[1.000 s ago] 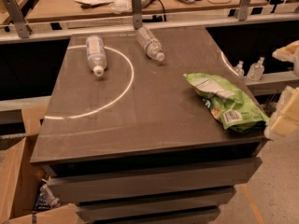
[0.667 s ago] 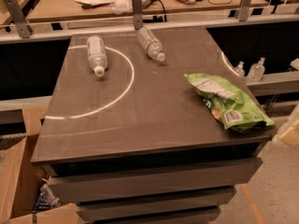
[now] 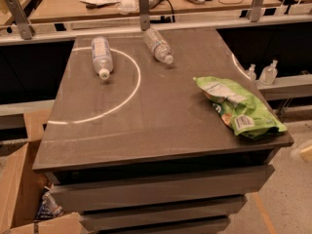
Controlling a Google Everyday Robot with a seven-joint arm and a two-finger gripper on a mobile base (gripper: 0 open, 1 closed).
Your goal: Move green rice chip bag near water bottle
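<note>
The green rice chip bag (image 3: pixel 240 107) lies crumpled on the dark table (image 3: pixel 161 116) at its right front corner, with one end over the edge. The water bottle (image 3: pixel 158 45), clear and ribbed with a white cap, lies on its side at the back middle of the table, well apart from the bag. My gripper is out of the frame. Only a pale bit of my arm (image 3: pixel 304 152) shows at the right edge, above table height and not touching the bag.
A paler, whitish bottle (image 3: pixel 101 56) lies at the back left inside a white arc painted on the table. Two small pump bottles (image 3: pixel 261 73) stand on a ledge to the right. An open cardboard box (image 3: pixel 14 189) sits on the floor at the left. Metal rail posts (image 3: pixel 143 6) stand behind the table.
My pale arm parts by the bag at the right edge have dropped down and out to the right. The bag and both bottles have not moved.
</note>
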